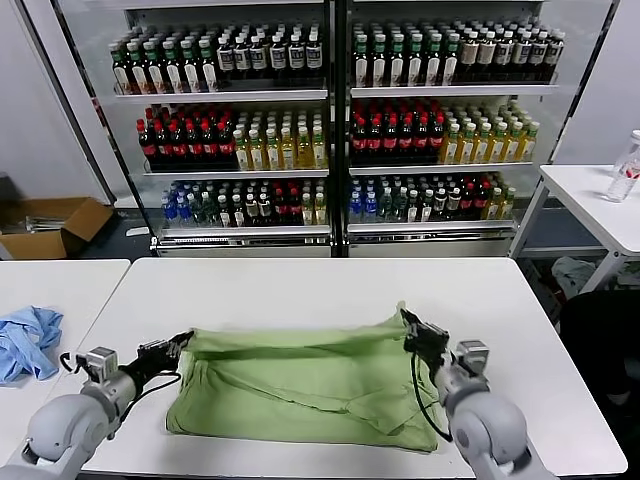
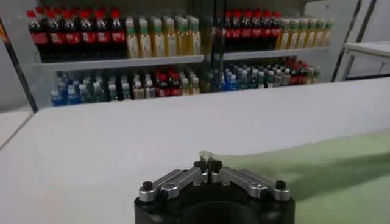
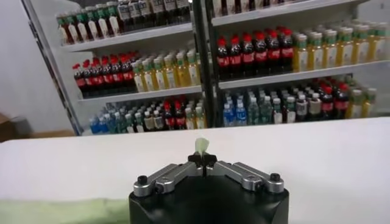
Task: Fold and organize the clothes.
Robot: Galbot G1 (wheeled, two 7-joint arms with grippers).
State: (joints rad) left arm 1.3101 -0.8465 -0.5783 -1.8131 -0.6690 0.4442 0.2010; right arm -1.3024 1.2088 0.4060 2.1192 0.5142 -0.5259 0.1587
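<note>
The light green shirt (image 1: 300, 385) lies folded over on itself on the white table (image 1: 320, 285), with no collar or chest print showing. My left gripper (image 1: 182, 343) is shut on the shirt's far left corner, which shows in the left wrist view (image 2: 207, 157). My right gripper (image 1: 410, 326) is shut on the shirt's far right corner, a small green tip of which sticks up in the right wrist view (image 3: 201, 146). Both corners are lifted slightly above the table.
A light blue garment (image 1: 25, 340) lies on the side table to the left. A cardboard box (image 1: 50, 225) sits on the floor. Drink shelves (image 1: 330, 120) stand behind. A side table with a bottle (image 1: 625, 170) stands at the right.
</note>
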